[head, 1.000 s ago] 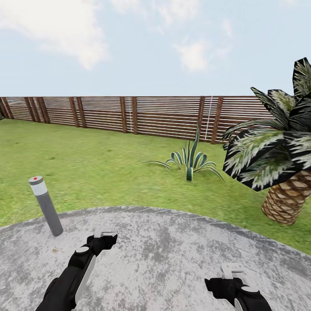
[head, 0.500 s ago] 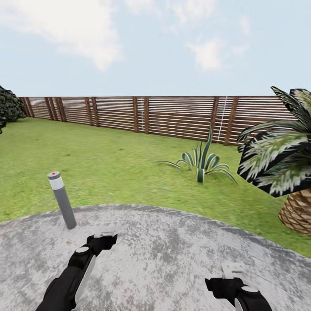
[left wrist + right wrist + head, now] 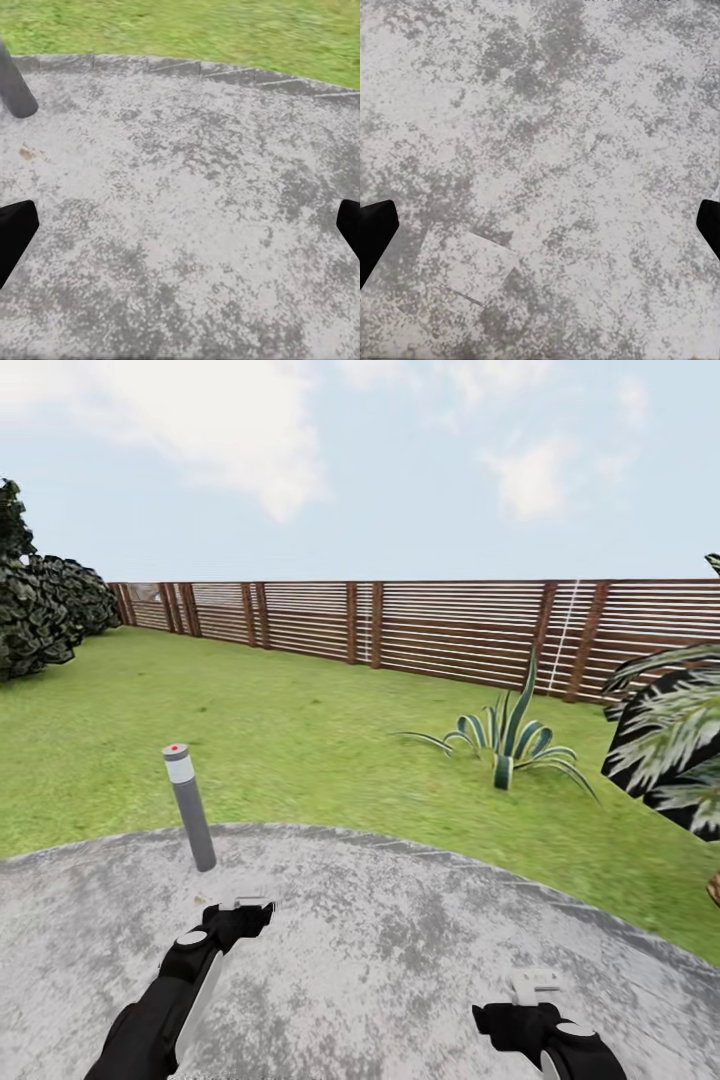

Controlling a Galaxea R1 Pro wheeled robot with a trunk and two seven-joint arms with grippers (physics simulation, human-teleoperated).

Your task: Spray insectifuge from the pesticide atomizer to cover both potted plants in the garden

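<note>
Your view has swung left: bushes (image 3: 40, 615) now show beside the fence (image 3: 400, 630). Both grippers, left (image 3: 180, 225) and right (image 3: 540, 225), hang spread and empty over paving (image 3: 380, 940). Keep searching; no atomizer yet

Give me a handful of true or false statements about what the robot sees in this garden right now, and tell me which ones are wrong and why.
1. A grey bollard light stands at the edge of the grey paving. True.
2. The left pincer holds a spray bottle. False: its fingers are spread, with bare paving between them in the left wrist view.
3. A brown slatted fence runs along the far side of the lawn. True.
4. The striped-leaf plant grows out of the paving. False: it is rooted in the lawn, beyond the paving's edge.
5. The right pincer hangs open over the paving. True.
6. Dark round bushes stand at the right of the head view. False: they are at its left.
</note>
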